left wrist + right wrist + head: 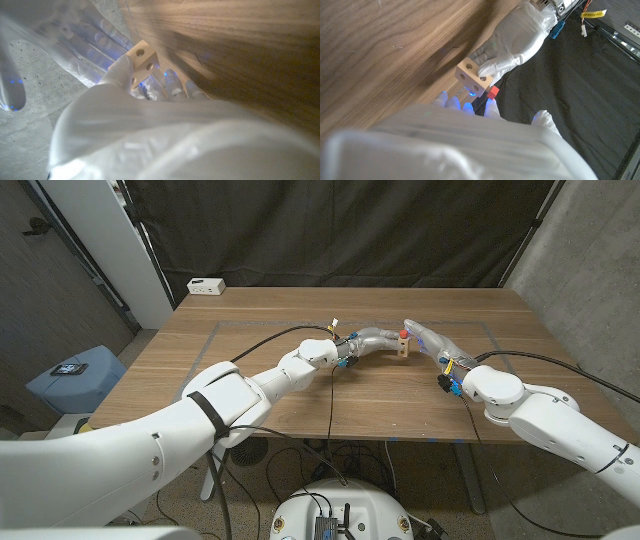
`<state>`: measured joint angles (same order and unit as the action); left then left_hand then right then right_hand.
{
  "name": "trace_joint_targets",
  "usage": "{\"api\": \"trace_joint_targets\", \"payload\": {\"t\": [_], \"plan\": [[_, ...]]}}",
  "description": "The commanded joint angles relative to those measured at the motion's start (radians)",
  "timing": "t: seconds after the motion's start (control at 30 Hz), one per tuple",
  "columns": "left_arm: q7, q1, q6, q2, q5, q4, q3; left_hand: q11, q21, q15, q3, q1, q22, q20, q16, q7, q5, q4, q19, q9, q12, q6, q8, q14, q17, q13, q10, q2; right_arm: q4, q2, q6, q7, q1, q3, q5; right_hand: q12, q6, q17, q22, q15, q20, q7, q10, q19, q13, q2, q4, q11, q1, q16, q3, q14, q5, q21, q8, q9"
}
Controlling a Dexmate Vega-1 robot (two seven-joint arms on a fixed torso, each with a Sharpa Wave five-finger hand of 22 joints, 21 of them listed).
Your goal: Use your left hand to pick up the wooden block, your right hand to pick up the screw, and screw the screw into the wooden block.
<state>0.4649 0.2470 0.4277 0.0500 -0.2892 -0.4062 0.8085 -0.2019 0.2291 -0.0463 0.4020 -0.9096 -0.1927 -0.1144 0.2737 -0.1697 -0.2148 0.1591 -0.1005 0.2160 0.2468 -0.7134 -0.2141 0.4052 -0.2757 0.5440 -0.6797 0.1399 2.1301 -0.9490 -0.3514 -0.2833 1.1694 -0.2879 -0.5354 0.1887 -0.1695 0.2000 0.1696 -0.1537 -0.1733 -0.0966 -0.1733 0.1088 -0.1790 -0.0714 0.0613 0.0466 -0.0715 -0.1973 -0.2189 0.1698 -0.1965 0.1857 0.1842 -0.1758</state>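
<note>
Head view: left hand clamped the block at frame centre, apparently steadying it for the screw on top; right hand alongside, fingers unclear. Left wrist view: fingers gripped the block. Right wrist view: red screw touched right fingertips; grip unclear.

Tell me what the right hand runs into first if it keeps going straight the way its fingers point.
Most likely the wooden block held by the left hand. The right hand points at it, with the red-headed screw at its fingertips beside the block. Depth is unclear, so the screw may already be touching.
</note>
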Motion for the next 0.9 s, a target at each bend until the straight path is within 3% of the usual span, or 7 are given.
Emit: {"api": "trace_joint_targets", "payload": {"t": [0.03,0.9], "plan": [[0.003,0.002,0.0,-0.002,-0.002,-0.001,-0.001,-0.002,0.004,-0.06,0.002,0.001,-0.003,-0.004,0.005,-0.001,-0.007,-0.005,-0.006,0.004,0.007,-0.011,-0.005,0.009,-0.002,0.006,-0.01,0.006,0.021,-0.008,-0.01,-0.016,0.02,0.013,-0.005,0.004,-0.01,0.002,0.003,-0.005,-0.007,0.004,-0.179,0.004,-0.003,-0.004,-0.003,0.004,0.01,-0.006,-0.008,0.206,-0.009,0.006,0.003,-0.003],[0.013,0.027,0.005,-0.021,-0.004,-0.054,-0.004,0.0,0.005,-0.06,0.002,0.003,-0.003,-0.003,0.005,0.001,-0.007,-0.006,-0.007,0.004,0.008,-0.012,-0.005,0.01,-0.002,0.006,-0.011,0.006,0.074,-0.023,-0.01,-0.05,0.088,0.051,-0.013,0.006,-0.014,0.001,0.003,-0.006,-0.006,0.001,-0.173,0.003,-0.003,-0.006,-0.002,0.008,0.007,-0.007,-0.011,0.202,-0.009,0.006,0.004,-0.004]]}}
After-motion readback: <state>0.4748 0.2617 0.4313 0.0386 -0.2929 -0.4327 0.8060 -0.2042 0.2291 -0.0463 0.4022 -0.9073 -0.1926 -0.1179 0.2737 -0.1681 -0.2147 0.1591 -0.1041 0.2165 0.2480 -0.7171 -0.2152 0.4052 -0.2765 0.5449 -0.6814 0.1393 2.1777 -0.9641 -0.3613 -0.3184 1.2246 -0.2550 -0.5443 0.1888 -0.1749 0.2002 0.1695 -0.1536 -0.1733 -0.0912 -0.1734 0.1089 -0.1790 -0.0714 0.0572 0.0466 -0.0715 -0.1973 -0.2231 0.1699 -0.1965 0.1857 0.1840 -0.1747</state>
